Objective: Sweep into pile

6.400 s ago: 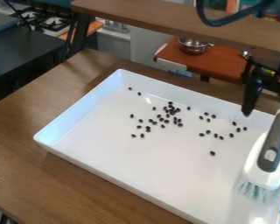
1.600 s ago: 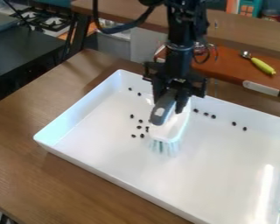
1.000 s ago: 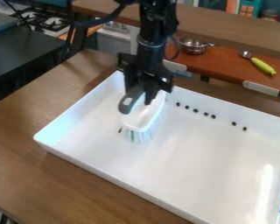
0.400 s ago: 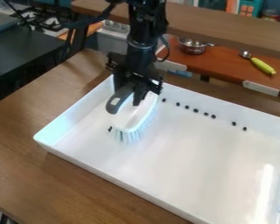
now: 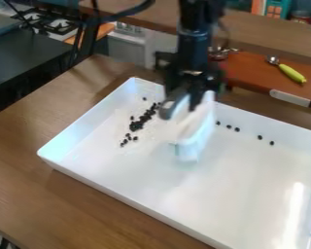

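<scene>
Most small dark beans [image 5: 137, 125] clump left of frame centre in the white tray [image 5: 87, 123], the gripper [image 5: 184, 100] pinching a grey-handled brush [image 5: 194, 130].

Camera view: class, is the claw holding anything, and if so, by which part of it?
The claw holds the brush by its grey handle.

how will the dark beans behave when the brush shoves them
The dark beans look small and rounded, so they would probably skitter or roll rather than stay put. They seem light, so the brush should likely shift many at once. The tray looks smooth and glossy, so they may slide easily.
</scene>
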{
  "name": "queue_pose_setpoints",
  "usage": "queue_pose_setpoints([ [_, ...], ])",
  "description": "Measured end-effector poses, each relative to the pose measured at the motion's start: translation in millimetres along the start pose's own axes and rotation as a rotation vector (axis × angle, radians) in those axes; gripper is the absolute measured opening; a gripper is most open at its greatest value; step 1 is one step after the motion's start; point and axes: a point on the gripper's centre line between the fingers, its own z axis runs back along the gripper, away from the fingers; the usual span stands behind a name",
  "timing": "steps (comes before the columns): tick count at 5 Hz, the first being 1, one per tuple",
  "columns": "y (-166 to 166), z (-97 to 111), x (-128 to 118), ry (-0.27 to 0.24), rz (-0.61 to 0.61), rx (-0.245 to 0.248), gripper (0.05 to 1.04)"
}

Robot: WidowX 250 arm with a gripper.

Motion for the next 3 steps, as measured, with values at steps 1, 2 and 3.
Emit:
queue_pose_setpoints([
  [1,-31,7,2,-0.019,-0.04,-0.046,0.499],
  [2,-74,4,3,-0.019,-0.114,-0.087,0.499],
  [3,-109,1,0,-0.011,-0.161,-0.099,0.499],
])
